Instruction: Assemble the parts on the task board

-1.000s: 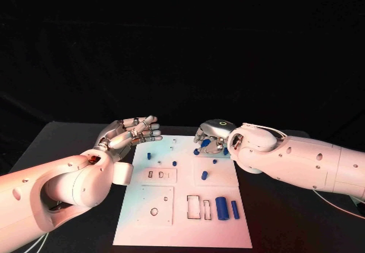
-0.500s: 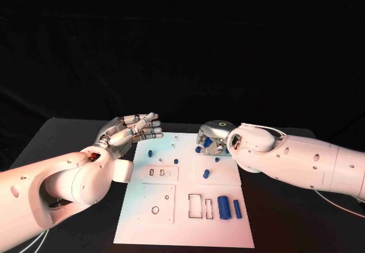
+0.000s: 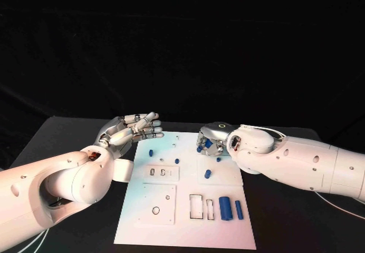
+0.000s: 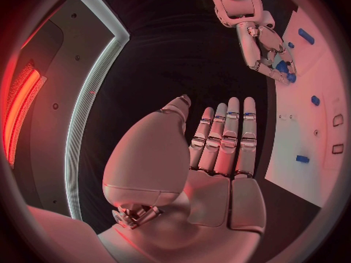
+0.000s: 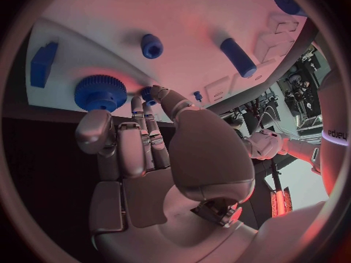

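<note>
Head view: left hand (image 3: 131,130) raised, empty.

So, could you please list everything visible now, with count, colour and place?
task board: one, white, middle of the table.
table: one, black, under the board.
parts: several, blue, on the board; large cylinder and thin bar at the near right, gear at the far right by the right hand.
left hand: silver, raised beside the board's far left corner, holding nothing.
right hand: silver, over the board's far right, fingertips at a small blue part.
</note>
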Controlling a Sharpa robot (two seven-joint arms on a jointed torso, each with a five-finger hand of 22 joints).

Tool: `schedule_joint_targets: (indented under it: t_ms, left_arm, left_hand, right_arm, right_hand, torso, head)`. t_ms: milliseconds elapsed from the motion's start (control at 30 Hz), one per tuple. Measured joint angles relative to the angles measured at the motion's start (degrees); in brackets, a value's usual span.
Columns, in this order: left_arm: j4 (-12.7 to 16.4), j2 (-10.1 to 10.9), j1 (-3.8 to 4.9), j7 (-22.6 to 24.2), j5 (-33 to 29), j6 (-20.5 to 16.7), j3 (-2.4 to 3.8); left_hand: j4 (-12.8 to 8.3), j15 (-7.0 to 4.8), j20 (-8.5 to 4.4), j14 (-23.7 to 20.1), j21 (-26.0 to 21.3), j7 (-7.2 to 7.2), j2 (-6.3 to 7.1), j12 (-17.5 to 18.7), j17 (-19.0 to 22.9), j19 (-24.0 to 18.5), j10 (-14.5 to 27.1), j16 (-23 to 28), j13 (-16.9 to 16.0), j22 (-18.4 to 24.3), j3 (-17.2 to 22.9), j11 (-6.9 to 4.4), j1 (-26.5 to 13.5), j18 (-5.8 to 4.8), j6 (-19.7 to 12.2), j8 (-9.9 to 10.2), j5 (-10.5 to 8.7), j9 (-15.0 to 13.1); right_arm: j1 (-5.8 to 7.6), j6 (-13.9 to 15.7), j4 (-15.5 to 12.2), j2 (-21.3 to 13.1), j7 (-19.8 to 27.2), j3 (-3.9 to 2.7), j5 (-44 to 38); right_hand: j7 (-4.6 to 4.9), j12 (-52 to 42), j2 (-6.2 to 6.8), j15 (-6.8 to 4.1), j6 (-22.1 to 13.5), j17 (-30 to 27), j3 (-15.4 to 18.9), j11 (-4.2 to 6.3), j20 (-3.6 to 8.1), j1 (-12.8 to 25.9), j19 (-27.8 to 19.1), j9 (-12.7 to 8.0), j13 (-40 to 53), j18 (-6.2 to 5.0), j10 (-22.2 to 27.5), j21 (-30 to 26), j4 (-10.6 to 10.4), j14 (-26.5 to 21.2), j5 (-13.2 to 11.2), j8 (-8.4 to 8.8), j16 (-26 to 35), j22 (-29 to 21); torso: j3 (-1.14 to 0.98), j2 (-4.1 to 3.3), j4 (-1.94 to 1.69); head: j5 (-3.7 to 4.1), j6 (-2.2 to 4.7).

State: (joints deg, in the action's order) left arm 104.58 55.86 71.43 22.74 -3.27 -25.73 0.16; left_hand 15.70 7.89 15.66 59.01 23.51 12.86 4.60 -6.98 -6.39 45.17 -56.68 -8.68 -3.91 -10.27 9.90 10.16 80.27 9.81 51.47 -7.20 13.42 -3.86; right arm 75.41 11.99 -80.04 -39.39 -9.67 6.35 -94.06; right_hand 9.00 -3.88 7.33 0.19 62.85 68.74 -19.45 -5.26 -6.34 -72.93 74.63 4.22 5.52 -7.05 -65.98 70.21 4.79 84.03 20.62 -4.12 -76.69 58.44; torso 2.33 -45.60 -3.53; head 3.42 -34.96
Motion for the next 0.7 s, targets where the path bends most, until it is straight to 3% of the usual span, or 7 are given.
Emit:
schedule_joint_targets:
  t_ms: [100, 700]
  left_arm:
    - [0.0, 0.05, 0.06, -0.08, 0.0, 0.01, 0.0]
    - [0.06, 0.08, 0.28, -0.49, 0.0, 0.12, 0.0]
  left_hand:
    - [0.0, 0.0, 0.0, 0.0, 0.0, 0.0, 0.0, 0.0, 0.0, 0.0, 0.0, 0.0, 0.0, 0.0, 0.0, 0.0, 0.0, 0.0, 0.0, 0.0, 0.0, 0.0]
    - [0.0, 0.2, 0.0, -0.21, 0.0, 0.0, 0.0, 0.21, -0.04, 0.0, 0.0, 0.05, 0.04, 0.01, 0.0, 0.0, 0.0, -0.01, 0.0, 0.0, 0.0, -0.01]
  right_arm:
    - [-0.01, -0.02, 0.05, 0.04, 0.01, 0.0, 0.07]
    - [0.11, 0.71, 0.08, 0.22, 0.05, -0.12, 0.35]
  right_hand:
    - [0.03, 0.0, 0.0, 0.0, 0.41, 0.35, -0.27, 0.0, 0.0, 0.0, 0.0, 0.08, 0.07, 0.65, -0.42, 0.42, -0.27, 0.0, 0.0, 0.0, -0.47, 0.48]
    - [-1.24, -0.25, -1.33, 0.0, 2.88, 2.67, -2.67, 1.12, 0.51, -0.63, 0.91, 0.4, 0.51, 0.65, -3.81, 2.67, -1.86, 0.0, -1.91, -0.96, -2.66, 3.93]
  torso:
    - [0.01, -0.1, -0.01]
    - [0.12, -0.65, -0.09]
  head:
    - [-0.06, -0.03]
    - [0.0, 0.0]
